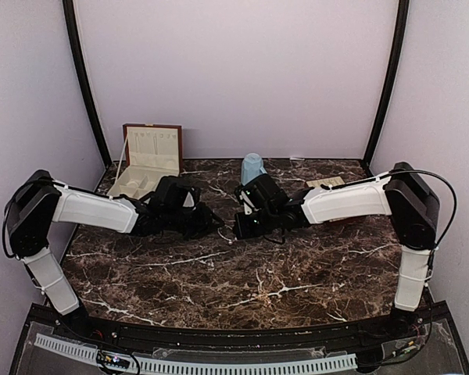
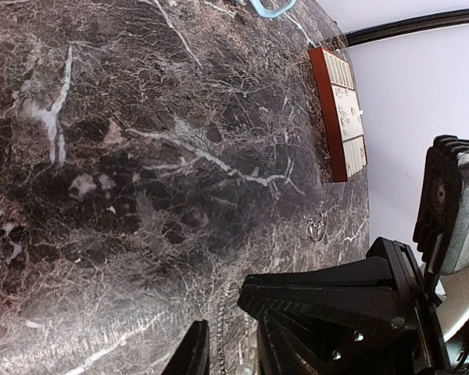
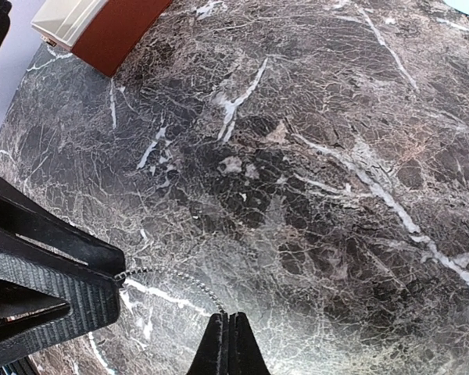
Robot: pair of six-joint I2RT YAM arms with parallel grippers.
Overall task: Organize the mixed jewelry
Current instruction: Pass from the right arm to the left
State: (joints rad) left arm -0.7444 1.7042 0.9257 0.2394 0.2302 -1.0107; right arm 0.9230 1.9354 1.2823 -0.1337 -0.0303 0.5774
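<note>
Right jaws tight on chain (image 3: pixel 172 273)

left gripper (image 2: pixel 225 332): low, narrow gap | right gripper (image 3: pixel 227 319): low, jaws closed | tips nearly meeting

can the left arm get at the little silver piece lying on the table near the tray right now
Probably not easily: the silver piece lies past the right fingers, which sit between it and the left fingers.

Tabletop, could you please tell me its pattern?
Tabletop: dark marble, white veins; best in right wrist view.
</note>
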